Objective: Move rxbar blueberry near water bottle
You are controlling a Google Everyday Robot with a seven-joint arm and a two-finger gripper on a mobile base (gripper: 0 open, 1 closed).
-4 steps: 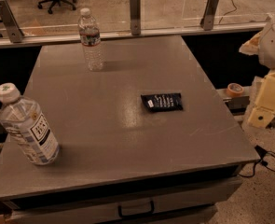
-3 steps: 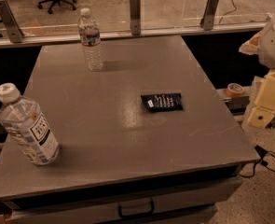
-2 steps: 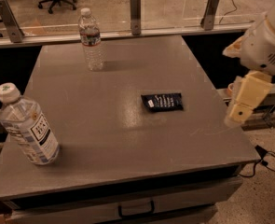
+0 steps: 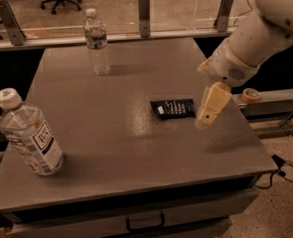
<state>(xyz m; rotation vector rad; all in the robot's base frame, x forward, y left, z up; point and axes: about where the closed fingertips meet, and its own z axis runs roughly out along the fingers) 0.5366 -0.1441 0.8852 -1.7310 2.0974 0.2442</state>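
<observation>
The rxbar blueberry lies flat on the grey table, right of centre, in a dark wrapper with white print. The water bottle stands upright at the table's far left, slim and clear with a white cap and a red-and-white band. My gripper hangs from the white arm at the right, just right of the bar and a little above the table, apart from it. It holds nothing that I can see.
A wider clear bottle with a large white label stands upright at the table's near left. A glass barrier with metal posts runs along the far edge. A roll of tape sits on a ledge to the right.
The arm has swung in from the right edge, over the table. The gripper now hangs beside the bar's right end. The bar and both bottles have not moved.
</observation>
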